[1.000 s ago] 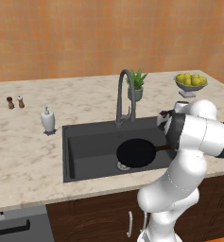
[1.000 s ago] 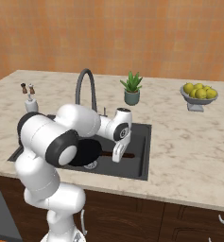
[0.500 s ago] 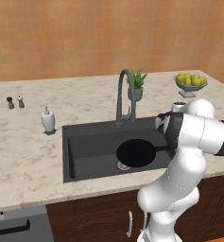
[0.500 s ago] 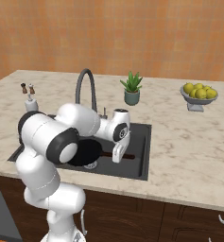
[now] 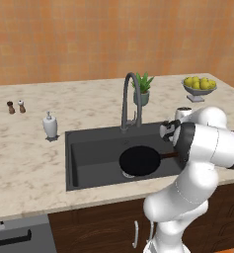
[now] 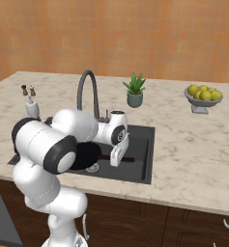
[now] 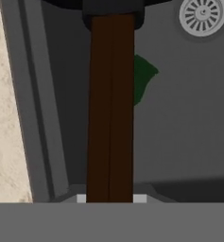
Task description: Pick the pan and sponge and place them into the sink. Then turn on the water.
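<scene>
Worktop (image 5: 29,163): pale marble; holds all items below, listed left to right in the left base view.

Shakers (image 5: 16,106): two small ones, at 10 o'clock from the sink, well apart from it.

Soap bottle (image 5: 50,125): white, just beside the sink's left rim. Not a task item.

Sink (image 5: 89,153): dark grey basin, silver drain (image 7: 202,15) on its floor.

Faucet (image 5: 128,99): grey gooseneck at the basin's 12 o'clock rim. Lever too small to read.

Pan (image 5: 139,160): black, round, inside the basin, over the drain area. Whether it rests on the floor or hangs just above cannot be told. Judged stiff and fairly heavy, the weight sitting in the disc far from the grip, so it will want to droop or twist.

Handle (image 7: 110,108): long, thin, dark brown, pointing to 3 o'clock from the disc. Judged smooth and slippery; best taken close to the disc, squarely across its width.

Gripper (image 6: 115,157): jaws pinched on the handle, near its middle.

Sponge (image 7: 142,80): a green patch on the basin floor beside the handle, probably it, partly hidden. Judged light, soft, compressible; take across the short sides.

Plant (image 5: 143,89): potted, behind the faucet.

Fruit bowl (image 5: 199,88): yellow fruit, at 2 o'clock, well apart.
</scene>
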